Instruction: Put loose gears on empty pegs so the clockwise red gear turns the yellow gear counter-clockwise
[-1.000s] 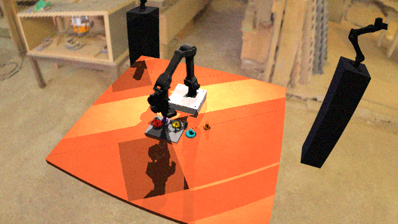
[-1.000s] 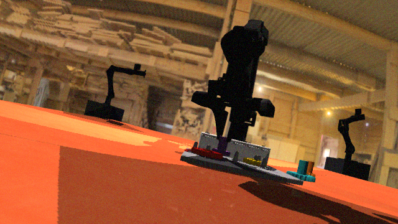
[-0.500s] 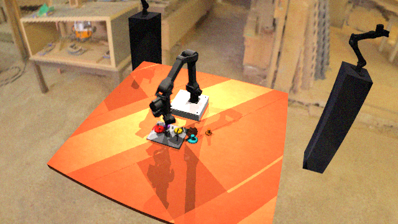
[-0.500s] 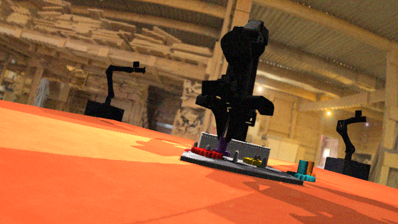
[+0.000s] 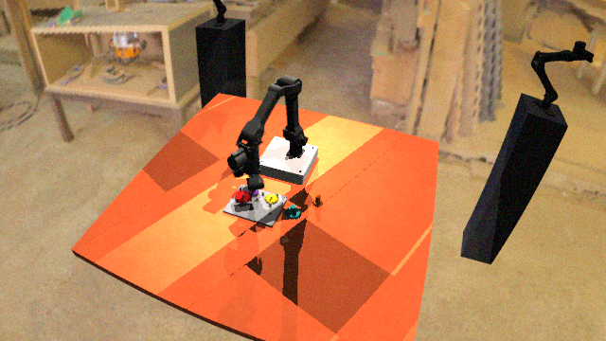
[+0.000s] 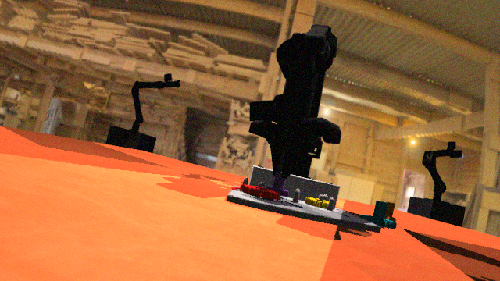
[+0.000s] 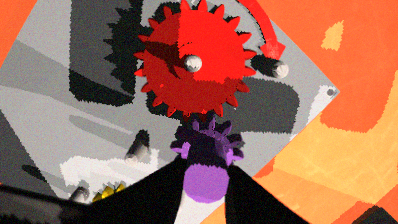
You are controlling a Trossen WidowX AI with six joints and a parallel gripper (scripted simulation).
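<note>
My gripper [image 5: 255, 188] [image 6: 280, 176] [image 7: 206, 170] is shut on the upright stem of the purple gear [image 6: 280, 186] [image 7: 216, 131], low over the grey board [image 5: 264, 218] [image 6: 305, 212] [image 7: 45, 112]. The purple gear's teeth are right beside the red gear [image 5: 242, 198] [image 6: 259, 192] [image 7: 215, 45]; whether it sits flat on a peg is hidden. The yellow gear [image 5: 271, 200] [image 6: 316, 202] [image 7: 106, 194] is on its peg. Bare pegs show in the wrist view, one [image 7: 281, 69] beside the red arrow and another [image 7: 138, 150] left of the purple gear.
A teal gear [image 5: 293, 212] [image 6: 379, 214] stands on the table just off the board's edge. An orange gear [image 5: 318, 202] [image 6: 391, 209] stands beyond it. The white base block [image 5: 289, 158] of the arm is behind the board. Hard shadows cross the board.
</note>
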